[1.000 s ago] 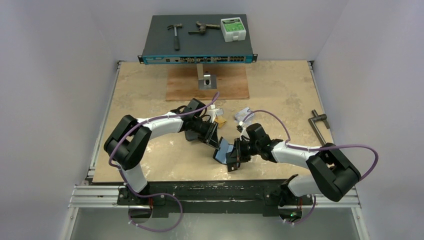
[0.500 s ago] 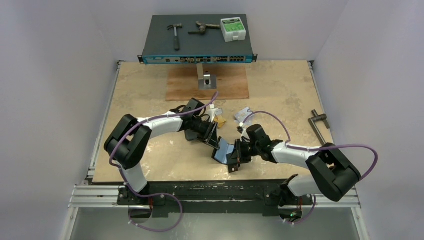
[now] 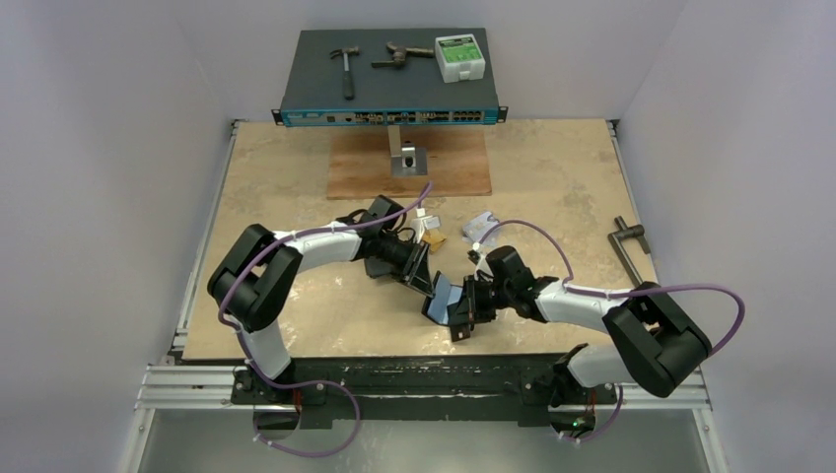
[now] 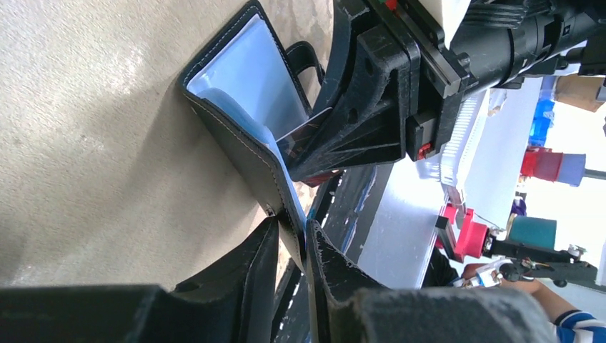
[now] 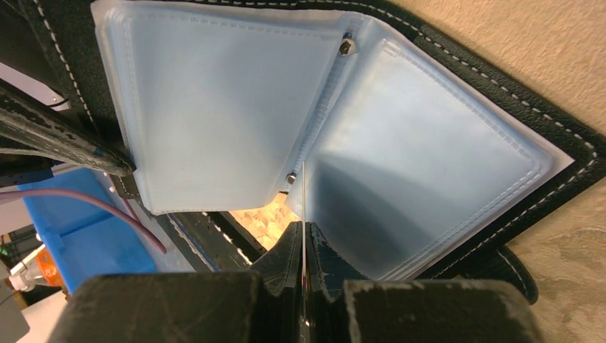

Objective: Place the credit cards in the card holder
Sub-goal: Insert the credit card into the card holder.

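The card holder (image 3: pixel 443 296) is a black wallet standing open on its edge, clear pockets (image 5: pixel 214 107) facing my right gripper (image 3: pixel 459 307). My left gripper (image 4: pixel 293 226) is shut on the edge of its black cover (image 4: pixel 236 146). My right gripper (image 5: pixel 304 227) is shut on a thin silvery credit card (image 5: pixel 304 196), seen edge-on. In the left wrist view that card (image 4: pixel 306 134) has its tip at the inner pockets near the fold. A gold-orange card (image 3: pixel 435 239) and a silver-grey card (image 3: pixel 483 224) lie flat on the table behind.
A network switch (image 3: pixel 389 74) carrying a hammer, pliers and a green-white box stands at the back. A wooden board (image 3: pixel 444 168) with a metal bracket (image 3: pixel 402 158) lies before it. A metal handle (image 3: pixel 629 244) sits at the right edge.
Left gripper and card holder have shifted very slightly toward the right gripper. Both grips are unchanged.
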{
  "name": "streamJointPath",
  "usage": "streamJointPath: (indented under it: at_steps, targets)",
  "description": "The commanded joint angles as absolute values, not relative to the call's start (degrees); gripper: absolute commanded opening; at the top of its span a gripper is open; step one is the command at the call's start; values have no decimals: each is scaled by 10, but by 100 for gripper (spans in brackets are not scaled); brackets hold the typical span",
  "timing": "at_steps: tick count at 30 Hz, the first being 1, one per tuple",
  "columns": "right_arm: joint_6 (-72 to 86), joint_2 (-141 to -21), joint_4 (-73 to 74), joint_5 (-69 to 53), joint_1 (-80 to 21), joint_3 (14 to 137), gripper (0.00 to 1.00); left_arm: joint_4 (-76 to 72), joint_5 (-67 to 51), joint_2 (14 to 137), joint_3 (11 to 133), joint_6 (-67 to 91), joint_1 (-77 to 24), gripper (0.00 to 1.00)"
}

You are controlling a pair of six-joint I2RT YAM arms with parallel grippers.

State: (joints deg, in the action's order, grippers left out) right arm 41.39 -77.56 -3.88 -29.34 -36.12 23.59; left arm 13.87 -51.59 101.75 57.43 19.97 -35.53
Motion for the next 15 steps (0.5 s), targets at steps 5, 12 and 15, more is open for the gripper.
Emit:
streamJointPath:
  at_steps: [5,12,15]
  targets:
    - [410,-777,-59,-290,-364,230,0,141,-524,1021,582,180,-351,18]
    - [411,-782,-66,-291,-364,228,0,145,-506,1026,583,171,-356,16]
    - [412,-786,-70,-292,-364,228,0,136,-511,1024,580,172,-357,16]
